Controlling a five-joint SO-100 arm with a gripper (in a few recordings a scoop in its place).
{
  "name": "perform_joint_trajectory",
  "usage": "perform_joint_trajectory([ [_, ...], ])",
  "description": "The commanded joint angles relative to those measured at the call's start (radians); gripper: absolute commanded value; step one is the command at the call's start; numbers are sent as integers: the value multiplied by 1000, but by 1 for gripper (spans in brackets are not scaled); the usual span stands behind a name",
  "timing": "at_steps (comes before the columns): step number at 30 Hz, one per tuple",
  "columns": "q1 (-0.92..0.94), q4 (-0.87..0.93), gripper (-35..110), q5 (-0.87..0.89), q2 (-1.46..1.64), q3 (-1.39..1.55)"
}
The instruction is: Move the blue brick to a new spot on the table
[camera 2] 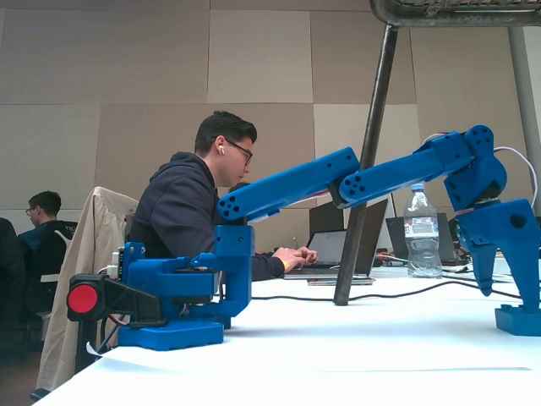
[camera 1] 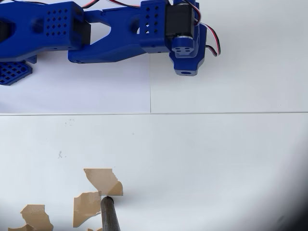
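Hand (camera 2: pixel 507 292) over blue brick (camera 2: pixel 517 320), brick flat on table (camera 2: pixel 355 347)

The table (camera 1: pixel 216 159) is a broad white surface of sheets meeting at thin seams, one running across and one short one toward the arm in the overhead view. Torn brown patches (camera 1: pixel 102 180) and small grey scuffs mark its lower left. In the fixed view the blue brick (camera 2: pixel 517 320) sits on it at the right edge, and the arm's blue base (camera 2: pixel 169 333) stands at the left.

One blue brick (camera 2: pixel 517 320), one robot arm (camera 2: pixel 338 182), one water bottle (camera 2: pixel 420 230), three torn brown patches (camera 1: pixel 102 180)
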Motion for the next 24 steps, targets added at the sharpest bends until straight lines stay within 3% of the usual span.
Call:
perform_joint_trajectory([
  [1,-11,5,40,26,456,330],
  [4,-37,-35,38,44,776,733],
  [12,-46,-382,27,-52,1603,1905],
  [24,104,-719,10,-319,2235,2809],
])
